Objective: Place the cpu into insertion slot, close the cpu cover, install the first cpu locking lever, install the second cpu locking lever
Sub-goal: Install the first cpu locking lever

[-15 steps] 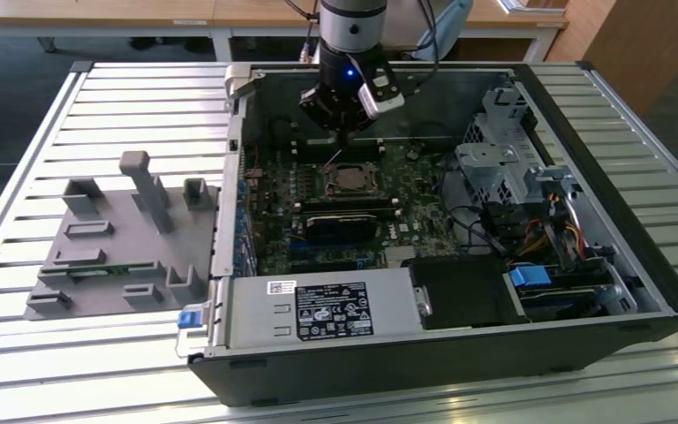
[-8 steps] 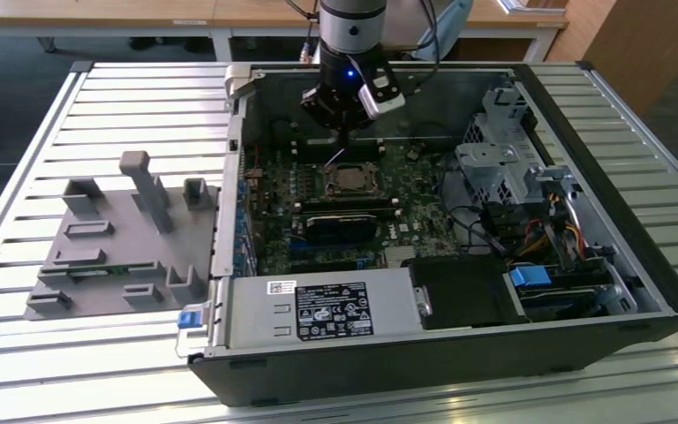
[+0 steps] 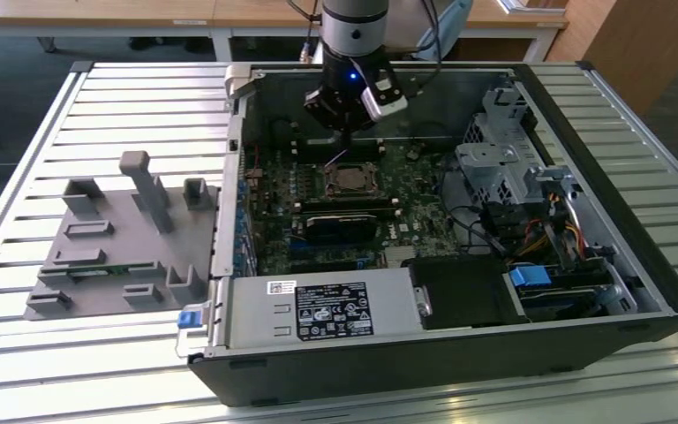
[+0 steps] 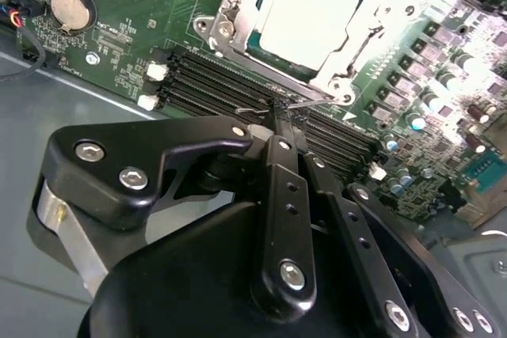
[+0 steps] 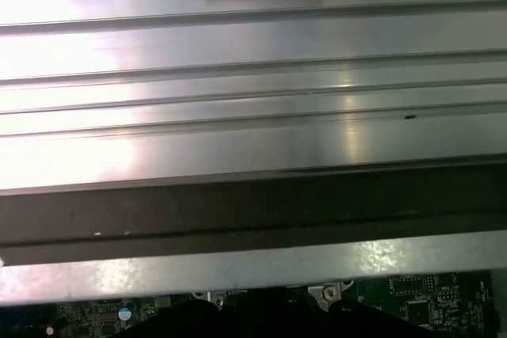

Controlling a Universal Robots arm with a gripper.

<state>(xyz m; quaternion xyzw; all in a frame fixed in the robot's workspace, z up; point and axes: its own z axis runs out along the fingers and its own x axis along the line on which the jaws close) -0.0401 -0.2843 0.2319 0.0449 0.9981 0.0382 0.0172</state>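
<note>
One end effector (image 4: 279, 120) hangs over the open computer case (image 3: 621, 265), just above the insertion slot (image 3: 350, 180) on the green motherboard (image 4: 119, 29). In the second wrist view its two black fingers (image 4: 287, 195) are pressed together, and a thin wire piece sits at their tips; it seems to be a cpu locking lever (image 4: 265, 108), though the view there is poor and I cannot say if it is really gripped. The cpu (image 4: 310, 16) already lies in the slot, its pale metal face up, and the cpu cover (image 4: 226, 17) is down around it like a frame. So the work looks to be at the lever stage. To do this step well, I think the tips should stay low and close beside the socket edge, push the wire sideways under its hook, and not scrape the dark memory slots (image 4: 198, 85) just beside it.
</note>
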